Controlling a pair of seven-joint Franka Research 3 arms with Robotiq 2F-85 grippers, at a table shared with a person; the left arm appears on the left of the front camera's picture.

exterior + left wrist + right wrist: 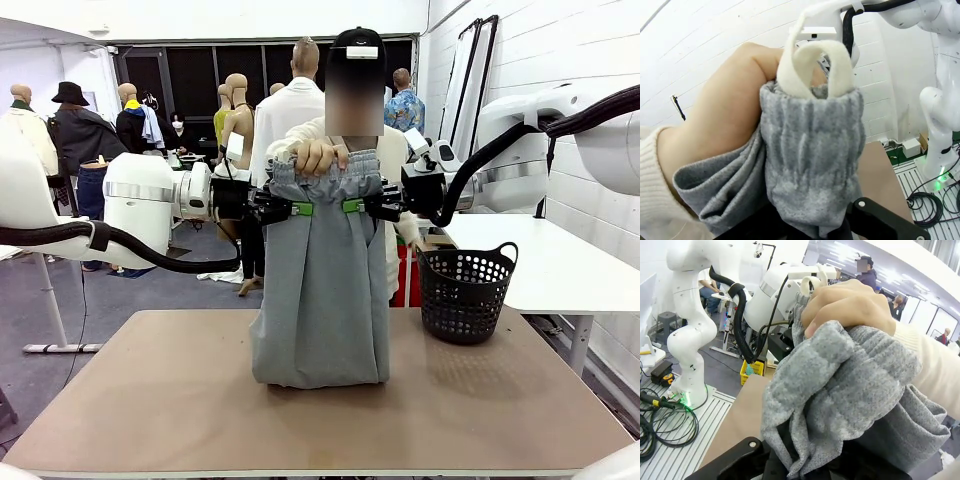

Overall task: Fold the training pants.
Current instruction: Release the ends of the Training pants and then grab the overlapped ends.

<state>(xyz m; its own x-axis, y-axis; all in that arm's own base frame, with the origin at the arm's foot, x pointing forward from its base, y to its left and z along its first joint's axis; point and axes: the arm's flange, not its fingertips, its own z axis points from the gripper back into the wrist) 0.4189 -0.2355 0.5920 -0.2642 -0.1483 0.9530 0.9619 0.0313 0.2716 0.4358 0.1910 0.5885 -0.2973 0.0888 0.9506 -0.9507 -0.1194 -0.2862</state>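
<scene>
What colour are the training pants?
Light grey, plain; the front view shows the training pants best.

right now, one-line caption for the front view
Left gripper and right gripper pinch the grey training pants held up by a person's hand.

Bright, even overhead light; soft shadow under training pants [320,290], mid tabletop [150,400]; wrist views fisheye-warped at edges.

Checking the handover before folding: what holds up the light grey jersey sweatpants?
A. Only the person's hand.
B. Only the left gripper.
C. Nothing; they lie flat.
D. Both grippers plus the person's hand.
D: the left gripper and the right gripper clamp the light grey jersey sweatpants below the gathered waistband, and the person's hand grips its top.
</scene>
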